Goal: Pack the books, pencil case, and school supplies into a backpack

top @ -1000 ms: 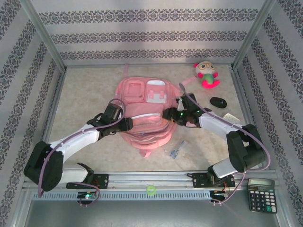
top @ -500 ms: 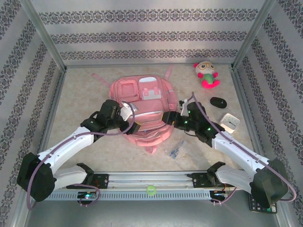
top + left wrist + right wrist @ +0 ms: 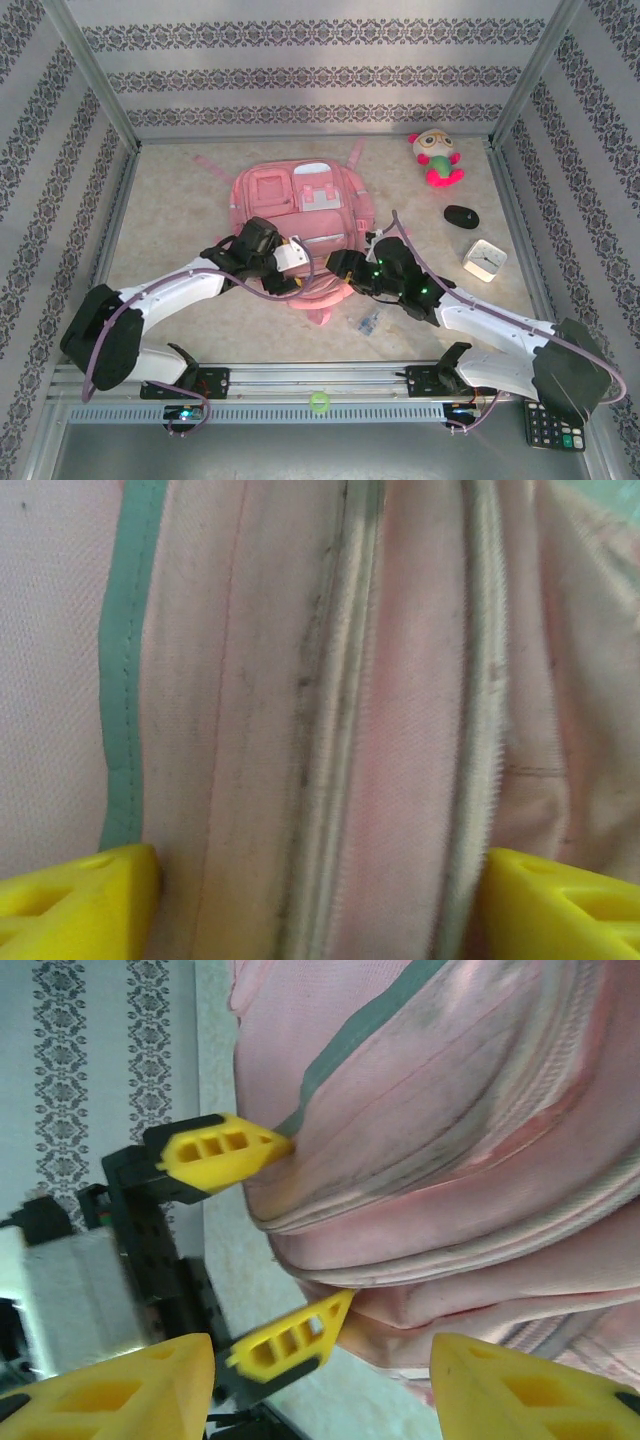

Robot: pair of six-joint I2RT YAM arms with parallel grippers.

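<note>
from above, the backpack (image 3: 295, 200) lies flat mid-table, pockets up. the left gripper (image 3: 300, 272) and right gripper (image 3: 328, 265) sit close together at its near edge. a clear packet (image 3: 368, 321) lies on the table near that edge, beside the right arm. a plush toy (image 3: 437, 157) sits at the far right, well apart.

left wrist: yellow fingers (image 3: 75, 900) stand wide apart, with pink fabric and two zip lines running between them. i cannot tell whether they are pinching it.

right wrist: its own fingers (image 3: 110, 1390) are spread, released, with the backpack's bunched edge ahead of them. the left gripper's fingertips touch that edge from both sides.
</note>
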